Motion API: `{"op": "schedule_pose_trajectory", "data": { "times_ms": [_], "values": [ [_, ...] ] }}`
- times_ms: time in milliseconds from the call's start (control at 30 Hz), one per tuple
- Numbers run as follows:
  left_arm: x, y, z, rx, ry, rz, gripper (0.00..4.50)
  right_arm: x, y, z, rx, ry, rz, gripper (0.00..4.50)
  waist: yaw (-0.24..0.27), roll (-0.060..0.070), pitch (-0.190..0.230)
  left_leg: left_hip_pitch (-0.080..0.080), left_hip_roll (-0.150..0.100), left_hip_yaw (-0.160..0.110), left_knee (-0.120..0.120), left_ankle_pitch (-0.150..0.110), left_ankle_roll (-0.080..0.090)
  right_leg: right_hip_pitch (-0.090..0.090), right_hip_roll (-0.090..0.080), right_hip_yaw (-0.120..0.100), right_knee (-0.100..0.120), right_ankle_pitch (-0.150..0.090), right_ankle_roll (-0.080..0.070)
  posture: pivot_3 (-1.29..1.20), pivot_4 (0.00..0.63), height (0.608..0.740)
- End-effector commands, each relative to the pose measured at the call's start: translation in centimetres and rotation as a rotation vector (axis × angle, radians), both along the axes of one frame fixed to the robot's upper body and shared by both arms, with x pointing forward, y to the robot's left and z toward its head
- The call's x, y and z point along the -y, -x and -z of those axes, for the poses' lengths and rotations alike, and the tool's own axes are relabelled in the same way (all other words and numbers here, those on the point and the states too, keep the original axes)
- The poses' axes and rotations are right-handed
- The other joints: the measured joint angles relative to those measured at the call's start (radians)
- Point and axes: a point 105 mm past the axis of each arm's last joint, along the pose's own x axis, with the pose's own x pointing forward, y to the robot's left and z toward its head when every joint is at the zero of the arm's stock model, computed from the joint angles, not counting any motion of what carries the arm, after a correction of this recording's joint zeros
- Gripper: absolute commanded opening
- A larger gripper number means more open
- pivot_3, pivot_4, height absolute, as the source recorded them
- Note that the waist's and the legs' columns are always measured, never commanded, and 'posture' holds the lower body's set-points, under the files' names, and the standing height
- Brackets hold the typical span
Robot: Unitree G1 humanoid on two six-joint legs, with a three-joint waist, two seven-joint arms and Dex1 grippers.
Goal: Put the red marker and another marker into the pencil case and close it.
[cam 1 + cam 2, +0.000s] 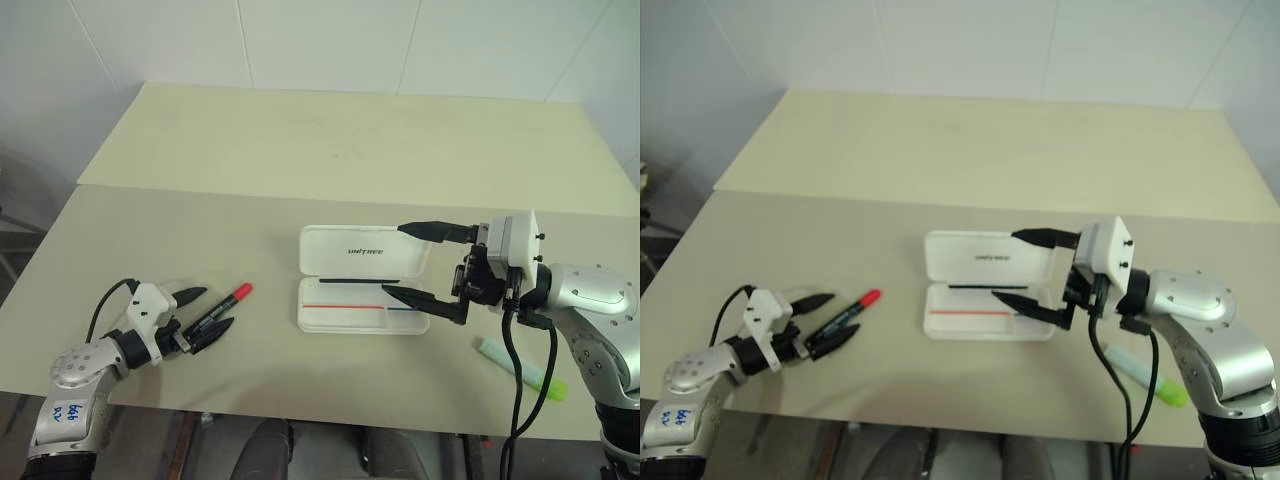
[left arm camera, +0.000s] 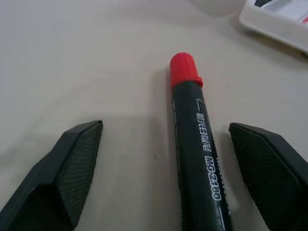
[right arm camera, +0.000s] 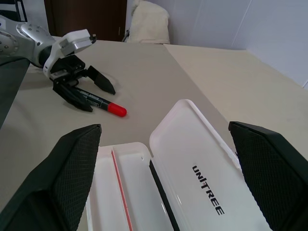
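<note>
The red marker (image 1: 222,309) lies on the table at the left, black barrel with a red cap (image 2: 185,70) pointing toward the case. My left gripper (image 1: 205,312) is open and straddles the barrel, one finger on each side, no contact visible. The white pencil case (image 1: 362,279) lies open in the middle of the table, lid folded back, its tray holding no marker. My right gripper (image 1: 412,263) hovers open over the case's right end. The pale green highlighter (image 1: 520,365) lies on the table at the right, under my right forearm.
The beige table (image 1: 300,150) stretches far behind the case, with a seam across it. Its front edge runs just below my left gripper and the highlighter. A black cable (image 1: 512,390) hangs from my right wrist.
</note>
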Motion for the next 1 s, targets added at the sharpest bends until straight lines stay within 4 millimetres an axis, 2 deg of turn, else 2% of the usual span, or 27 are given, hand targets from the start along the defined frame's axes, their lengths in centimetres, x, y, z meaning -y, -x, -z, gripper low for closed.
{"op": "schedule_pose_trajectory", "data": {
  "times_ms": [33, 200, 233, 333, 367, 500, 600, 733, 867, 1000],
  "values": [
    [-0.3, -0.3, 0.9, -0.028, -0.047, -0.025, 3.88, -0.1, 0.6, -1.3, 0.054, -0.010, -0.003, 4.50, 0.001, 0.000, -0.001, 0.000, 0.000, 0.000, 0.000, 0.000, 0.000, 0.000, 0.000, 0.000, 0.000, 0.000, 0.000, 0.00, 0.150, 0.740],
    [-0.4, -0.5, 1.4, -0.053, -0.084, -0.037, 2.14, -0.2, 0.6, -1.5, 0.060, -0.014, -0.001, 4.50, 0.002, 0.005, -0.004, 0.000, 0.000, 0.001, 0.000, 0.001, 0.001, 0.001, -0.001, 0.000, 0.000, 0.000, -0.002, 0.00, 0.150, 0.740],
    [-0.5, -0.5, 1.6, -0.063, -0.092, -0.044, 1.90, -0.2, 0.6, -1.5, 0.062, -0.016, -0.001, 4.50, 0.002, 0.006, -0.004, 0.000, 0.001, 0.002, 0.000, 0.001, 0.001, 0.001, -0.001, 0.000, 0.000, 0.000, -0.003, 0.00, 0.150, 0.740],
    [-0.3, -0.3, 1.9, -0.078, -0.096, -0.037, 0.84, -0.3, 0.6, -1.6, 0.064, -0.018, -0.001, 4.50, 0.000, 0.008, -0.006, 0.001, 0.007, 0.012, 0.000, 0.002, 0.001, 0.002, 0.000, 0.000, 0.000, 0.000, -0.008, 0.00, 0.150, 0.740],
    [-0.3, -0.3, 2.0, -0.081, -0.103, -0.039, 0.61, -0.3, 0.6, -1.6, 0.065, -0.018, -0.001, 4.50, -0.001, 0.008, -0.006, 0.001, 0.009, 0.015, 0.000, 0.002, 0.001, 0.003, 0.000, 0.000, 0.000, 0.000, -0.009, 0.00, 0.150, 0.740],
    [0.0, -0.2, 1.8, -0.072, -0.075, -0.052, 0.61, -0.3, 0.5, -1.6, 0.067, -0.020, 0.001, 4.50, -0.005, 0.008, -0.006, 0.002, 0.014, 0.022, 0.000, 0.002, 0.000, 0.005, 0.001, -0.001, -0.002, 0.004, -0.012, 0.00, 0.150, 0.740],
    [0.9, -0.2, 0.3, -0.021, 0.042, -0.062, 0.61, -0.2, 0.3, -1.5, 0.067, -0.018, 0.001, 4.50, -0.006, 0.008, -0.007, 0.002, 0.016, 0.026, 0.000, 0.002, 0.000, 0.005, 0.001, -0.001, -0.004, 0.006, -0.012, 0.00, 0.150, 0.740],
    [1.8, 0.2, -1.5, 0.037, 0.060, -0.014, 0.61, 0.0, 0.2, -1.2, 0.058, -0.013, 0.007, 4.50, -0.002, 0.008, -0.007, 0.000, 0.018, 0.027, 0.001, 0.006, 0.003, 0.004, 0.002, -0.001, -0.004, 0.005, -0.012, 0.00, 0.150, 0.740],
    [4.0, 2.1, -3.4, 0.088, 0.047, 0.237, 0.61, 0.2, 0.0, -0.9, 0.049, -0.014, 0.011, 4.50, -0.002, 0.008, -0.007, -0.002, 0.018, 0.028, 0.000, 0.005, 0.002, 0.002, 0.001, -0.001, -0.004, 0.004, -0.011, 0.00, 0.150, 0.740],
    [4.5, 2.2, -4.4, 0.082, 0.015, 0.349, 0.61, 0.2, -0.3, -0.8, 0.054, -0.019, 0.018, 4.50, -0.002, 0.008, -0.007, -0.002, 0.018, 0.029, -0.003, 0.004, 0.001, 0.001, 0.001, -0.001, -0.005, 0.003, -0.011, 0.00, 0.150, 0.740]
  ]
}}
